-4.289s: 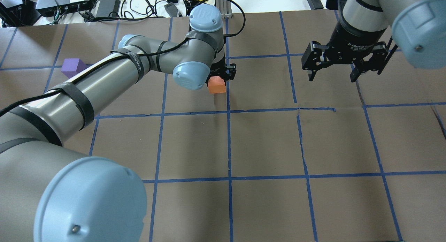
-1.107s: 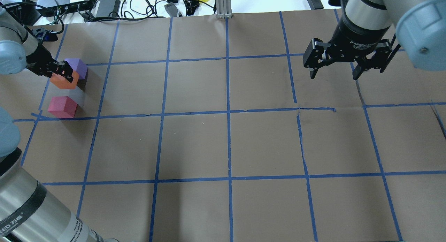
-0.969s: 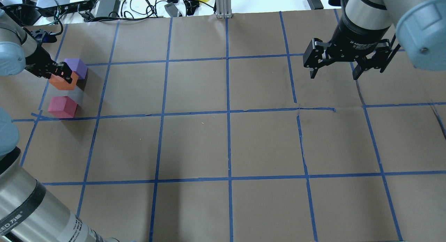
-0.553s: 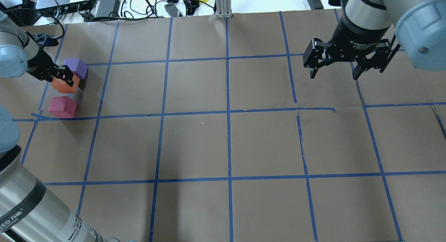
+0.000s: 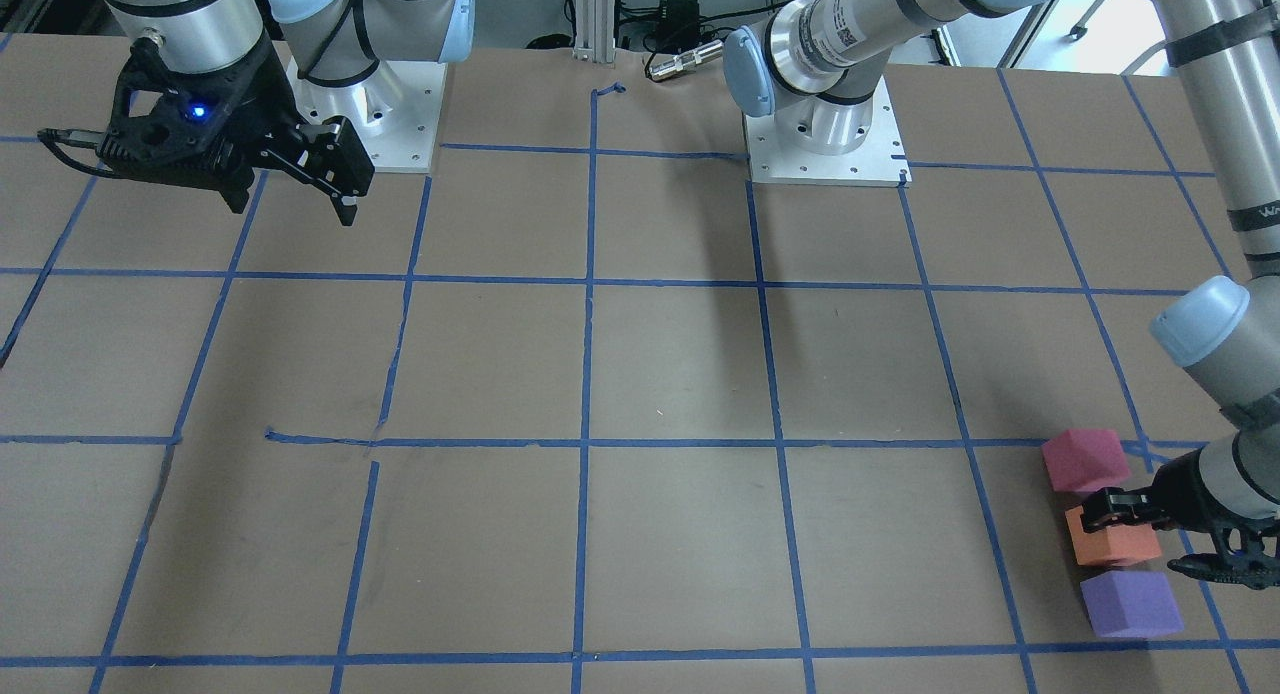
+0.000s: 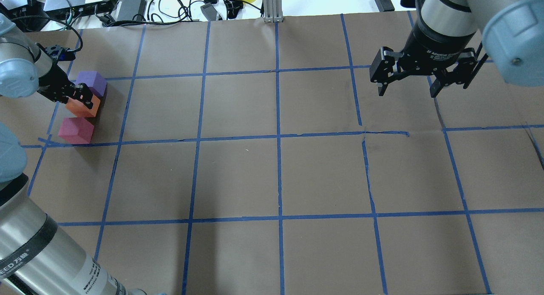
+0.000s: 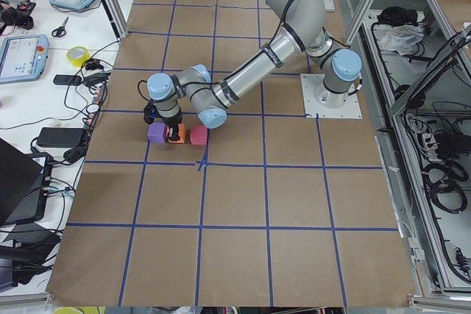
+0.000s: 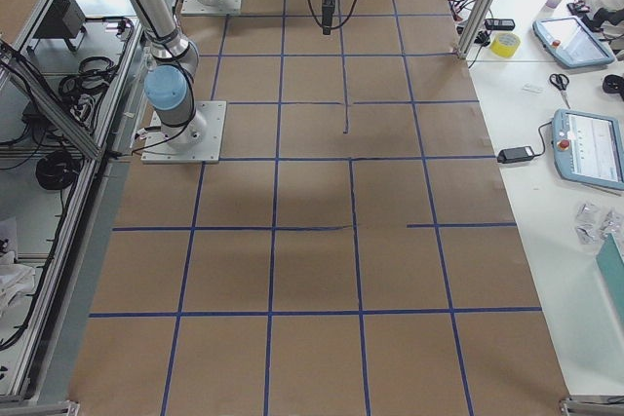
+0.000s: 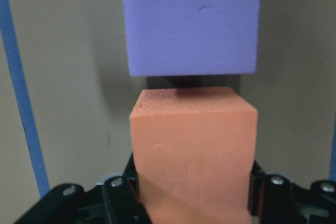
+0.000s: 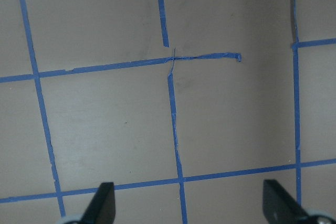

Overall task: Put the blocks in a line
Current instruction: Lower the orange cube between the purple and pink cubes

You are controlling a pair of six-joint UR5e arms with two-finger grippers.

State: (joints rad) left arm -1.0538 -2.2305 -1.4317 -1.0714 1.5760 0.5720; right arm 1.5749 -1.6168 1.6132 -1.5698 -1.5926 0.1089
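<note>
In my left wrist view the bottom edge cuts off the lower part of the matte orange foam cube (image 9: 191,145), and the top edge clips the matte purple foam cube (image 9: 191,22). From overhead, the left gripper (image 6: 77,100) covers part of the orange cube's top. Only one of its fingers (image 6: 87,100) shows. The right gripper (image 10: 189,203) shows only its finger ends in its wrist view. In the exterior right view the cubes are too small to judge.

I work in a robotics lab: a brown paper-covered table (image 6: 323,176) gridded with blue tape (image 6: 279,176), grey-blue touchscreen teach pendants (image 7: 22,53) at the left side view's upper left, and black power bricks (image 6: 131,5) along the overhead view's top.
</note>
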